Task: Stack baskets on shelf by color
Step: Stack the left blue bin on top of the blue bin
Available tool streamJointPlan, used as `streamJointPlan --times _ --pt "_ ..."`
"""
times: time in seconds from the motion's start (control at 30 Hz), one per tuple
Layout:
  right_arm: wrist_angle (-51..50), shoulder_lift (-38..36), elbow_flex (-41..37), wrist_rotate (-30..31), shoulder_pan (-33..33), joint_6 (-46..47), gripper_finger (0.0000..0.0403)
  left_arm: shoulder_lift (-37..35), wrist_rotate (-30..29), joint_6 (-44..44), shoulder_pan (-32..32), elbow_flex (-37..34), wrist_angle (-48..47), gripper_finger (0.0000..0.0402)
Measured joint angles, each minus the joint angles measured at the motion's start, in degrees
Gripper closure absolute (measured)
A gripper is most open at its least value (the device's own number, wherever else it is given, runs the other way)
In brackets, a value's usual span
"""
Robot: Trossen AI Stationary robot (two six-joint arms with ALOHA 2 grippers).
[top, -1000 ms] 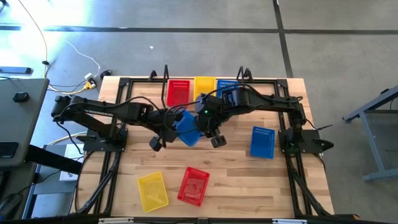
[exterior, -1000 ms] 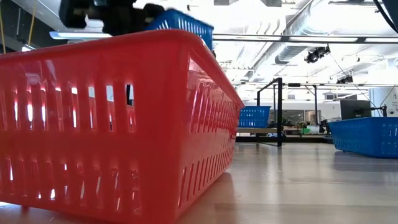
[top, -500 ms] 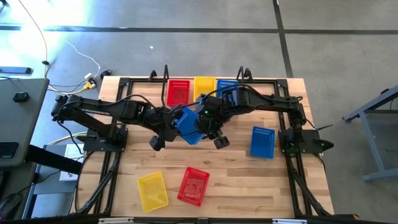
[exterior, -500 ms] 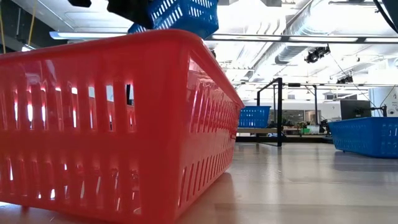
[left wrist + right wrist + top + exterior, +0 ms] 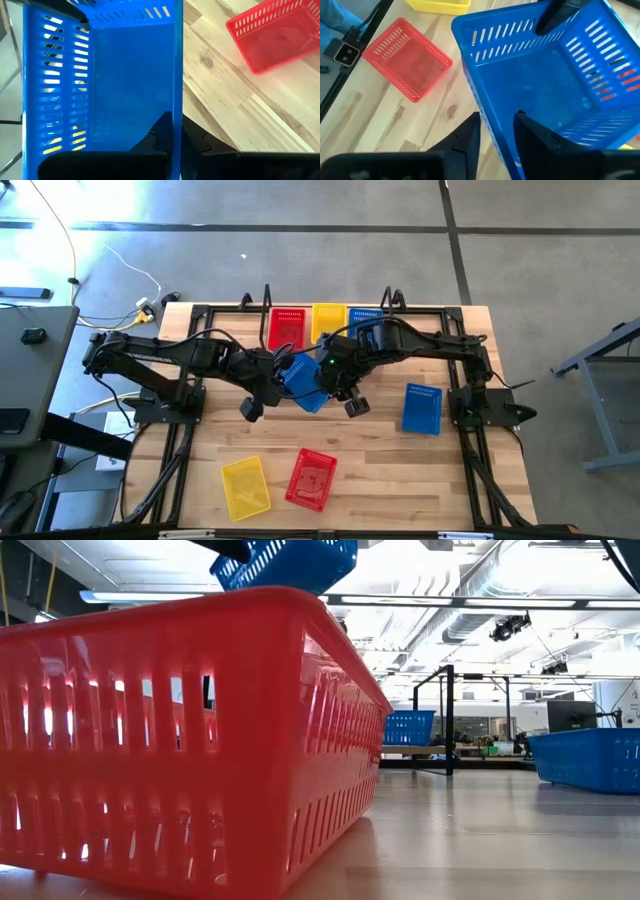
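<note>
Now I hold the blue plastic mesh basket (image 5: 301, 381) above the table, left gripper (image 5: 175, 142) clamped on its wall, right gripper (image 5: 497, 131) straddling the adjacent wall, not yet tight. Next, I think, right closes, left releases, toward the narrow wooden shelf (image 5: 325, 308).

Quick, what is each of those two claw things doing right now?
Left tool: shut on the raised blue basket's wall.
Right tool: fingers straddle the same basket's wall; whether clamped cannot be told.

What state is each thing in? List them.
Raised blue plastic mesh basket: airborne, tilted.
Left gripper: shut on its wall.
Right gripper: open, straddling its wall.
Red plastic mesh basket near front: upright on table.
Yellow plastic mesh basket beside it: upright on table.
Blue basket by right arm base: upright on table.
</note>
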Motion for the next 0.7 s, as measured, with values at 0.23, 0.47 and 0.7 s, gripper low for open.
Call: streamJointPlan --times 0.23,0.47,0.7 --pt "-0.94 0.09 0.00 -0.77 0.09 0.86 0.0395 0.00 -0.28 -0.56 0.09 0.02 0.01 0.0401" --pt "-0.99 0.72 0.00 -0.76 0.04 3.76 0.0400 0.00 -5.06 -0.99 0.07 0.02 -0.11 0.0385" --pt "-0.75 1.61 0.00 -0.76 0.07 9.67 0.0402 0.00 -6.74 -0.32 0.11 0.02 0.18 0.0327"
